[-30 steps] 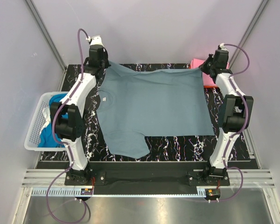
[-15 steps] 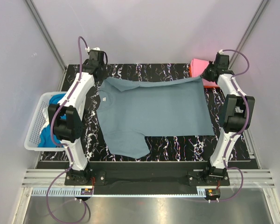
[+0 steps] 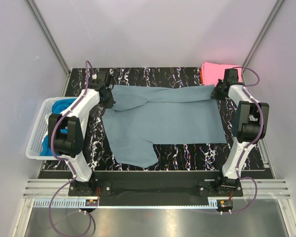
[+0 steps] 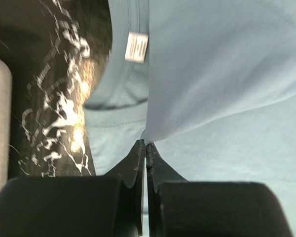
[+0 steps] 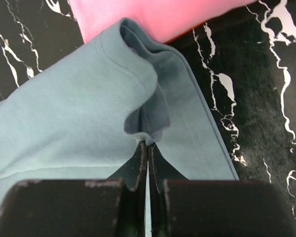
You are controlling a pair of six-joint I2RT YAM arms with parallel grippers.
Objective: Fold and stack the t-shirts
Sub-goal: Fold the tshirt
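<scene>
Top external view: the far edge of the grey-blue t-shirt (image 3: 172, 118) has come nearer, doubling over. Left fingers (image 4: 135, 165) and right fingers (image 5: 139, 165) stay clamped on it, so folding has begun

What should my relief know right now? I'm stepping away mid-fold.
Left tool: shut on the grey-blue shirt at its far edge, near the collar.
Right tool: shut on the same shirt's far right corner.
The shirt lies on the table with its far edge turned over toward the near side; the fold is not finished.
Pink shirt: folded, at the far right corner.
Blue shirts: in the basket, not yet folded.
Left: finish this fold, stack it, then do the rest.
</scene>
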